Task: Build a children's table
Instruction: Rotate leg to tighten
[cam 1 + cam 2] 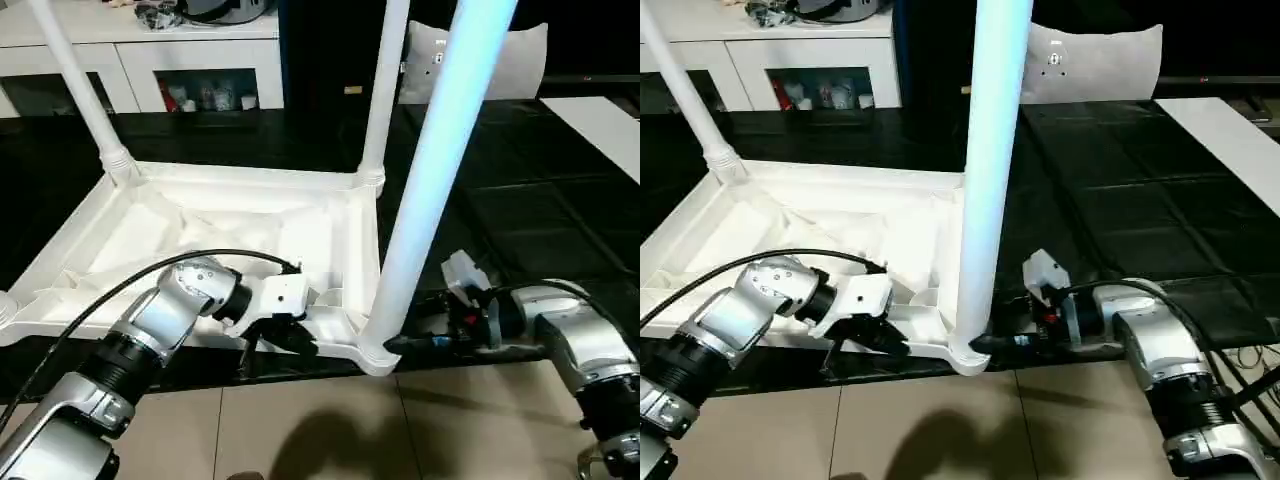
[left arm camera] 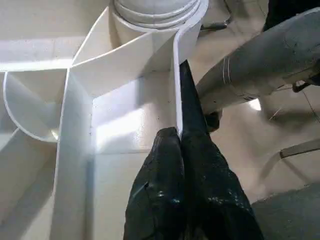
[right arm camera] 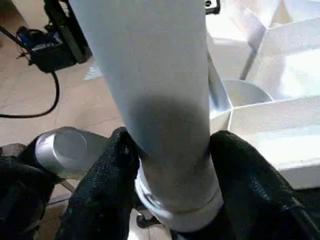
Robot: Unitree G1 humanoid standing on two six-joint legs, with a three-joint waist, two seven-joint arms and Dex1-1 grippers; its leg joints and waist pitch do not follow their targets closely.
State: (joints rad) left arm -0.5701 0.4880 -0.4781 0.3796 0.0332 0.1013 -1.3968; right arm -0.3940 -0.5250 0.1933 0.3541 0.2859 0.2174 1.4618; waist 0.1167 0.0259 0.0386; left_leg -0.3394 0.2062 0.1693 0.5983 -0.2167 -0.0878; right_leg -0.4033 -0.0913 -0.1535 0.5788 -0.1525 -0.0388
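Leg seated, now turning tabletop | right gripper clamps the near leg just above the tabletop corner socket | left gripper pinches tabletop wall beside it | keep hold of leg and wall, swing tabletop round

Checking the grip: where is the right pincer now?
In the head views the right pincer is low on the right, clamped round the base of the nearest leg, at the tabletop corner closest to the robot.
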